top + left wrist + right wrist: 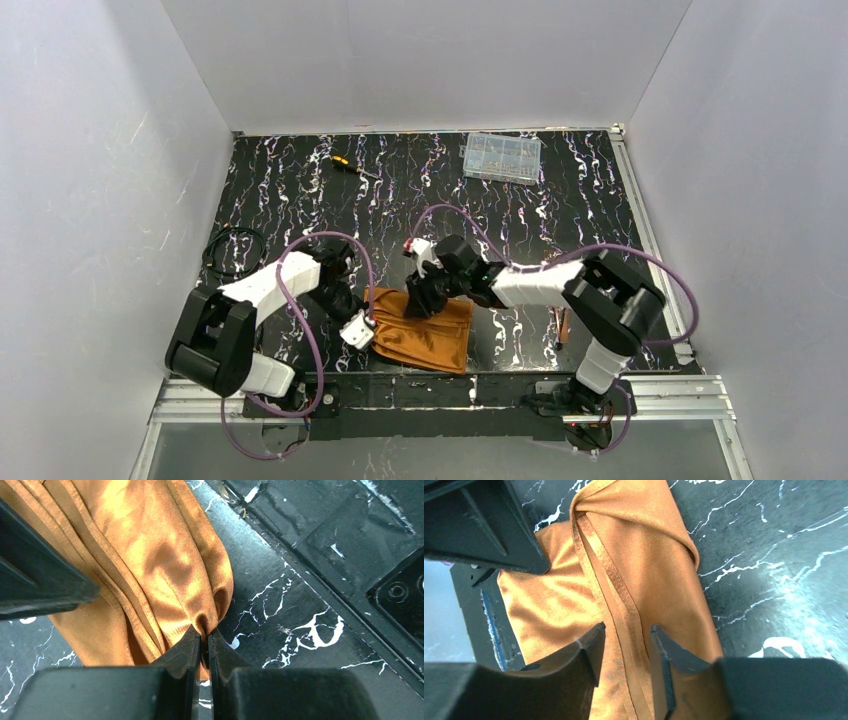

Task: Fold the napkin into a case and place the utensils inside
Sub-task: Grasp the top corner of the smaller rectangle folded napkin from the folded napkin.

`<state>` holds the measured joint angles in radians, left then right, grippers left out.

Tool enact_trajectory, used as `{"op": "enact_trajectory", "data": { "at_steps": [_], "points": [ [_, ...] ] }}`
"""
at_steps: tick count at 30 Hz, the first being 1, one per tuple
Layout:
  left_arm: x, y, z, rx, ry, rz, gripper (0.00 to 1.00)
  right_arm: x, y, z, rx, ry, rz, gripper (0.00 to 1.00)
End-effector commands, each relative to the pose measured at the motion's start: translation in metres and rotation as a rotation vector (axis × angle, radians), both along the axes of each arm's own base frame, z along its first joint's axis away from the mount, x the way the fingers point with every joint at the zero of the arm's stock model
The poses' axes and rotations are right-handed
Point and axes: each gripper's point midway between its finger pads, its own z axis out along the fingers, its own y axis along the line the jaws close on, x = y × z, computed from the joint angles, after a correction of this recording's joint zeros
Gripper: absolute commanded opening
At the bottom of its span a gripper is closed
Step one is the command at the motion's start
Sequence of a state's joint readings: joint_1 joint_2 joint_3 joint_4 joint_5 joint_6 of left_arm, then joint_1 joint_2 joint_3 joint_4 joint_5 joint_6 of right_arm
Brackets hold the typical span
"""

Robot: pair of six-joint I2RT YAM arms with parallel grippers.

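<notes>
Left claw (205, 636) clamped on napkin (160, 565) edge; right claw (627, 630) apart, just above it.

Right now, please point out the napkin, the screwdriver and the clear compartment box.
napkin (430, 345), top view, bare cloth near its middle.
screwdriver (343, 163), top view, its yellow-and-black handle.
clear compartment box (502, 158), top view, middle of its lid.

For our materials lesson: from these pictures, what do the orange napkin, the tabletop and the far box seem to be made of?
The napkin: soft woven cloth with a slight satin sheen; fine ribbed weave, stitched hems and folds show. The tabletop: hard, smooth, glossy black with white marble-like veins, perhaps a printed film. The box: apparently clear plastic; its contents show through.
</notes>
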<state>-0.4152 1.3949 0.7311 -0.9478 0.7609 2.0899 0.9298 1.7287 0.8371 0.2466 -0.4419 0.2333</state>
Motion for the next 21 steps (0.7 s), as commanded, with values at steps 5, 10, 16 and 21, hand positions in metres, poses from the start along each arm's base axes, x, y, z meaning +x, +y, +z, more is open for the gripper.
{"op": "enact_trajectory", "data": {
  "at_steps": [5, 10, 16, 21],
  "points": [
    [-0.005, -0.004, 0.009, 0.026, 0.085, -0.060, 0.00, -0.009, 0.007, 0.059, 0.229, -0.430, 0.010, 0.62],
    [-0.002, -0.005, 0.004, 0.042, 0.100, -0.033, 0.00, -0.029, 0.011, 0.060, 0.262, -0.508, 0.065, 0.69],
    [0.003, -0.006, 0.003, 0.056, 0.109, -0.006, 0.00, -0.050, 0.023, 0.057, 0.242, -0.643, 0.088, 0.79],
    [0.003, -0.007, 0.004, 0.055, 0.114, -0.005, 0.00, -0.052, 0.028, 0.052, 0.197, -0.756, 0.043, 0.99]
  ]
}}
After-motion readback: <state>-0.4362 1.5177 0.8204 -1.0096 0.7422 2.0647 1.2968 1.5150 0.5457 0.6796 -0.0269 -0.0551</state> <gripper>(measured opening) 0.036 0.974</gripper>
